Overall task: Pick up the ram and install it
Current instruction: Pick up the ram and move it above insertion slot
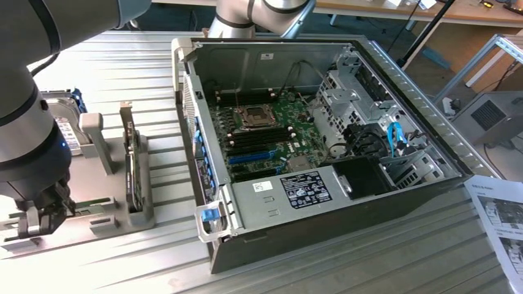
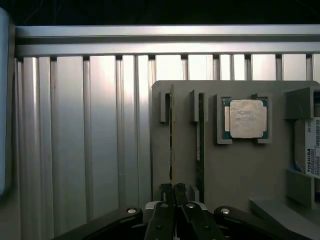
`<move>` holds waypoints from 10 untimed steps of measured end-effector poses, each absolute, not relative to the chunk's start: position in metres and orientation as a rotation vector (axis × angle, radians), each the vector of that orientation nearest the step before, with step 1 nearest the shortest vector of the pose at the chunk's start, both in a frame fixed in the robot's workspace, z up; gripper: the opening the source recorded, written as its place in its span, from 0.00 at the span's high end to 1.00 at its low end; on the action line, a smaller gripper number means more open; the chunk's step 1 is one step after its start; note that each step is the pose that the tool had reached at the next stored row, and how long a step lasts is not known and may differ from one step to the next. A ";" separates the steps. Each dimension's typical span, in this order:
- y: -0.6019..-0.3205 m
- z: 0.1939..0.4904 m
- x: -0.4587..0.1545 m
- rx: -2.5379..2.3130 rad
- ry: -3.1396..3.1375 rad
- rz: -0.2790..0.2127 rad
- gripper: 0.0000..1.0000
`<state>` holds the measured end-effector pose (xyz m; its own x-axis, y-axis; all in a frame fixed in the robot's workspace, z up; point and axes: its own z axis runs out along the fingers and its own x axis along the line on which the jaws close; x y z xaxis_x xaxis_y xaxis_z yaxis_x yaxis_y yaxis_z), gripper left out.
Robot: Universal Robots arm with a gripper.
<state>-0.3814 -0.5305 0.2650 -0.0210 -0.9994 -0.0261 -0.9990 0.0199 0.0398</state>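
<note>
The black metal gripper (image 2: 172,192) is clamped on the thin green circuit-board ram stick (image 2: 172,135), probably light, stiff and fragile, by its long edge, arguably the safest hold.

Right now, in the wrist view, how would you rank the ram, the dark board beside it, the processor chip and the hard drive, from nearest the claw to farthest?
1. ram: gripped between the tips of the shut claw.
2. dark board: right beside the ram.
3. processor chip: lying flat, beyond that board.
4. hard drive: far side of the holder.

Robotics lab: aluminium bench (image 1: 327,263), opened PC (image 1: 294,147)
</note>
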 end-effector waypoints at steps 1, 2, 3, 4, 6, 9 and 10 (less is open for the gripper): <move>-0.530 0.267 -0.381 2.192 -2.237 -0.073 0.88; -0.530 0.268 -0.381 2.192 -2.237 -0.073 0.88; -0.530 0.271 -0.381 2.192 -2.237 -0.073 0.88; -0.530 0.272 -0.381 2.192 -2.237 -0.073 0.88; -0.530 0.275 -0.381 2.192 -2.237 -0.073 0.88; -0.530 0.279 -0.381 2.192 -2.237 -0.073 0.88; -0.530 0.280 -0.381 2.192 -2.237 -0.073 0.88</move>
